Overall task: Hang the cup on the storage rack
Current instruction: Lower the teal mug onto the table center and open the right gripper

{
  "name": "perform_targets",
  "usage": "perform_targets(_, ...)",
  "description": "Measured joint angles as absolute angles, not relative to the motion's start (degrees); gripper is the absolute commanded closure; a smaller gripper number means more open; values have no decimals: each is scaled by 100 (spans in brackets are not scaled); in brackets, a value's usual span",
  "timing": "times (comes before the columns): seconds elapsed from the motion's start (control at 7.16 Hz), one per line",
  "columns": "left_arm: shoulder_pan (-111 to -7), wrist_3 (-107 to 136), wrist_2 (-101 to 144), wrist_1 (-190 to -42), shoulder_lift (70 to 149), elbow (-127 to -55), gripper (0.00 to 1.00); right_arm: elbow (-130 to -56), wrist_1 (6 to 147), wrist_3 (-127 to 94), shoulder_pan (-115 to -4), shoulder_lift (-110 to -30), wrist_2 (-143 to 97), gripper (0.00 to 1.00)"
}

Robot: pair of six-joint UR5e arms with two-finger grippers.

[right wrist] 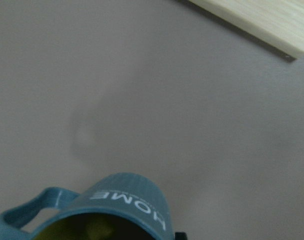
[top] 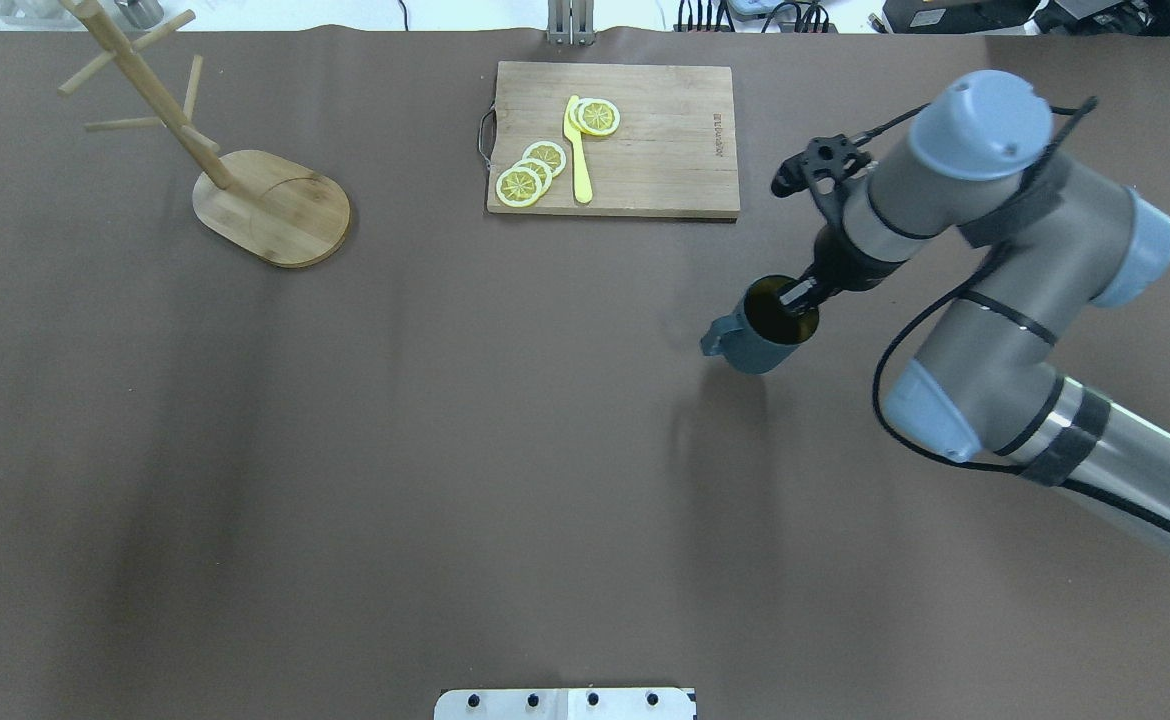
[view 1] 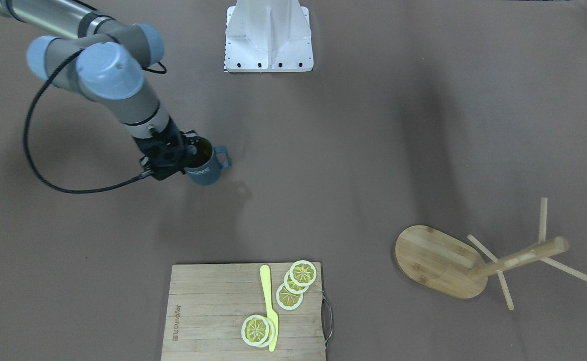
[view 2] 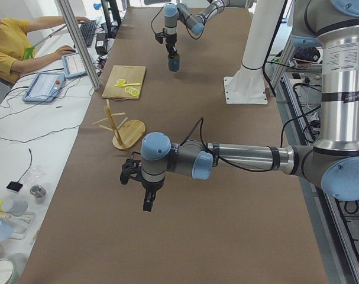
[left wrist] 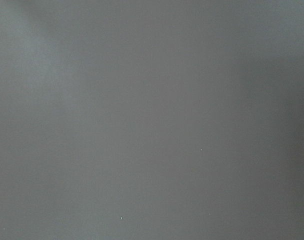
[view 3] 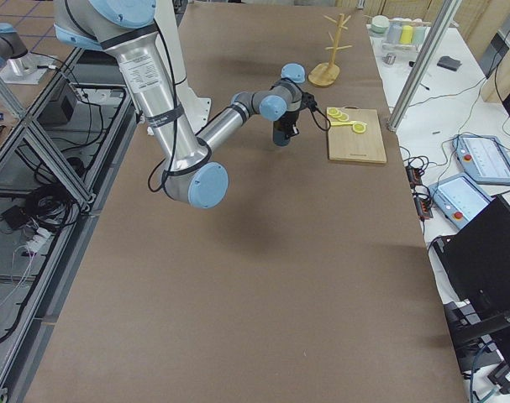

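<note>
The blue-grey "HOME" cup [view 1: 207, 169] hangs above the table in my right gripper [view 1: 189, 150], which is shut on its rim with one finger inside. Its handle points toward the table's middle. The cup also shows in the overhead view [top: 763, 338] and the right wrist view [right wrist: 126, 200]. The storage rack [view 1: 436, 260] stands upright far off at the table's far left corner [top: 270, 205], with its pegs bare. My left gripper [view 2: 148, 201] shows only in the exterior left view, over bare table, and I cannot tell whether it is open or shut.
A slatted cutting board [top: 645, 140] with lemon slices [top: 533, 170] and a yellow knife [top: 578, 150] lies at the far edge, between cup and rack. The white robot base plate [view 1: 268, 37] sits at the middle of the near edge. An operator [view 2: 7, 41] sits beyond the far edge.
</note>
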State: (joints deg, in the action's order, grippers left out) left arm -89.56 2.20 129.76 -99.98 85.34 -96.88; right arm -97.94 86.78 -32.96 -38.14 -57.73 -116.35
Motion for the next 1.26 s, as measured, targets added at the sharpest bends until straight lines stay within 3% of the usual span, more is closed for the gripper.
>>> perform_targets(0.42, -8959, 225, 13003, -10080, 8528, -9766, 2, -9327, 8873, -3911, -3076, -4974, -11179, 100)
perform_targets(0.56, -8960, 227, 13016, -10103, 8527, -9777, 2, -9257, 8878, -3952, -2995, -4893, -11159, 1)
perform_targets(0.98, -8940, 225, 13443, -10341, 8477, -9796, 2, -9339, 8881, -3971, -2935, -4868, -11100, 0)
perform_targets(1.26, -8712, 213, 13892, -11359, 8272, -9781, 2, -9770, 8911, -3953, -3101, -5020, -11170, 0)
